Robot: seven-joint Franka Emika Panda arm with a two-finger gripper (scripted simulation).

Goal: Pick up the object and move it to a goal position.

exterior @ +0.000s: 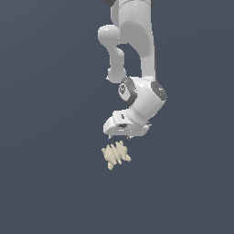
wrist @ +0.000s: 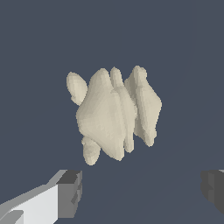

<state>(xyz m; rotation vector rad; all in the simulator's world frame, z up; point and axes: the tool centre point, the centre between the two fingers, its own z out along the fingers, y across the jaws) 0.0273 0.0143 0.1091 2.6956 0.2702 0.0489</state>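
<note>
We see a white robot arm [exterior: 137, 55] reaching down from the top of the exterior view against a plain dark blue-grey surface [exterior: 45, 137]. Its gripper [exterior: 119, 136] hangs just above a small cream-beige lump [exterior: 115, 154] with knobbly pointed lobes, which lies on the surface, not touching the gripper. In the wrist view the lump [wrist: 114, 113] fills the middle of the picture, and the two dark fingertips [wrist: 70, 192] stand wide apart, one at each side, with nothing between them. The lump sits ahead of that gap, untouched.
</note>
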